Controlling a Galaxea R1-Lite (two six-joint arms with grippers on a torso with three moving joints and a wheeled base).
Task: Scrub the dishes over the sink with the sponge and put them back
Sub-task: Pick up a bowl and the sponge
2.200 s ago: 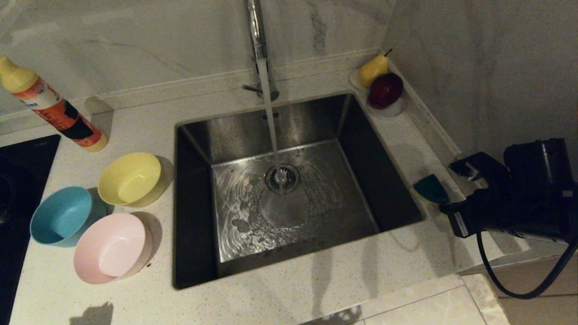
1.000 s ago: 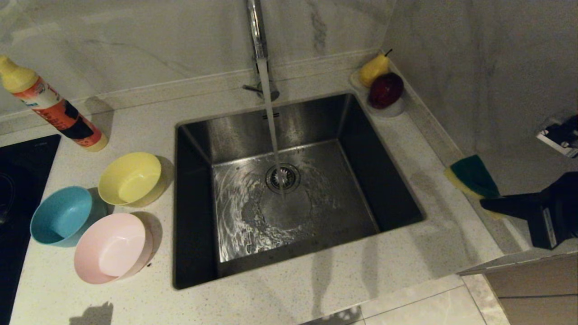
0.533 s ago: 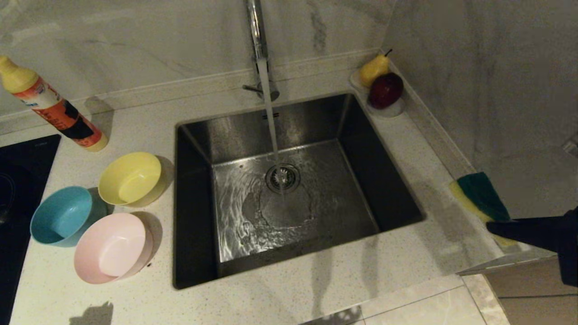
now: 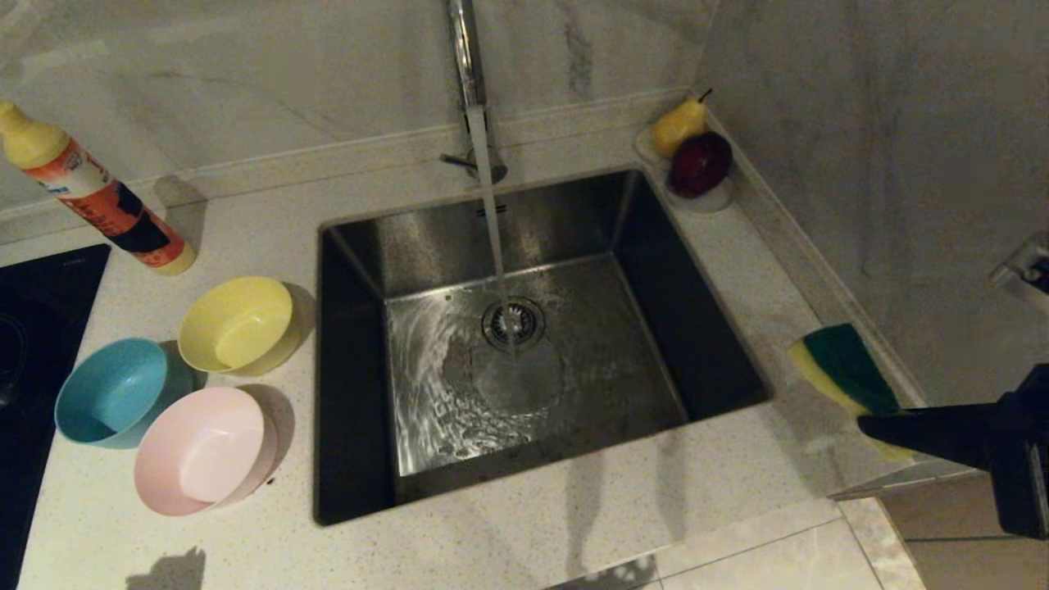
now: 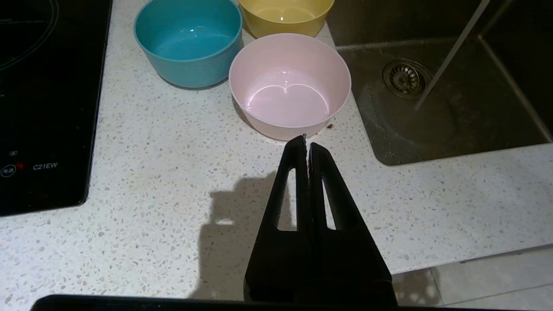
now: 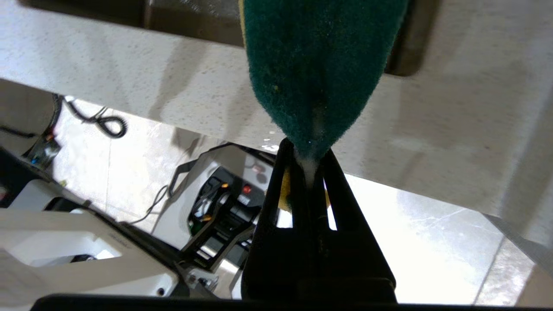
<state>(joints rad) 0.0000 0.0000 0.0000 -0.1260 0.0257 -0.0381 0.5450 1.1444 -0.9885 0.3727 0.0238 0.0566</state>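
Over at the right edge of the head view, the right gripper has the small rectangular sponge, dark green scouring face over yellow foam, pinched hard at one end, the black fingers squeezing it thin. The sponge hangs in the air above the pale speckled stone counter, just right of the sink's lower right corner.

The large square stainless steel sink fills the centre of the frame, and water runs from the tall chrome tap at top centre straight down onto the round drain strainer, rippling across the basin floor.

At the left of the frame the three round plastic bowls sit upright on the counter in a tight cluster: the pale yellow bowl nearest the sink, the light blue bowl further left, the pale pink bowl below them.

In the left wrist view, the left gripper hovers above the counter with its fingers pressed together on nothing, tips just short of the pink bowl's near wall.
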